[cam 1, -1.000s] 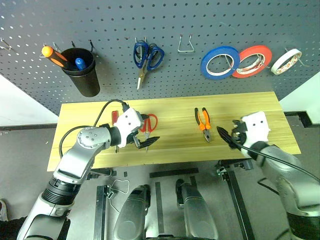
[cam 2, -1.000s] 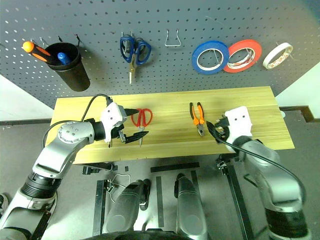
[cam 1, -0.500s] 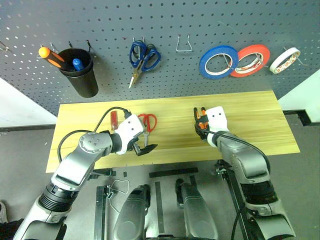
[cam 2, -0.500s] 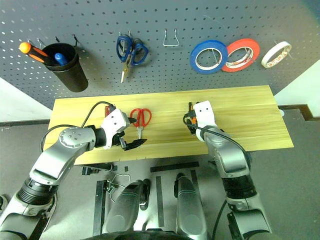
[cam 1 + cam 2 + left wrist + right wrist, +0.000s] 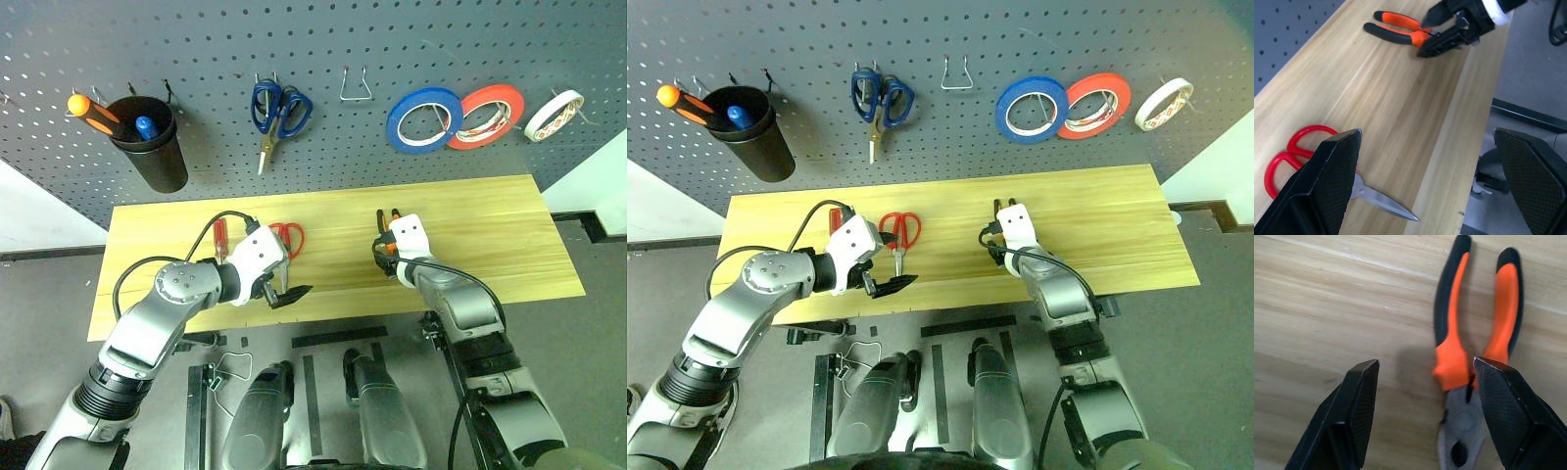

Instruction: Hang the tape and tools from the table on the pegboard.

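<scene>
Tape: the whitish tape (image 5: 554, 102) already hangs at the far right of the pegboard (image 5: 196, 39), beside a red roll (image 5: 485, 116) and a blue roll (image 5: 424, 119).
Pliers: the pliers (image 5: 1474, 352) lie on the table (image 5: 509, 225), right of centre, not yet hung.
Right claw (image 5: 1425, 401): spread, grasping nothing, low over the pliers with one finger either side of the joint; whether it touches them is hard to judge.
Scissors: the red scissors (image 5: 1298, 156) lie on the table's left half, untouched.
Screwdriver: the red screwdriver (image 5: 222, 238) lies just left of the scissors.
Left claw (image 5: 1430, 186): released wide, empty, above the scissor blades near the table's front edge.
Progress: one item hung; three tools left.
</scene>
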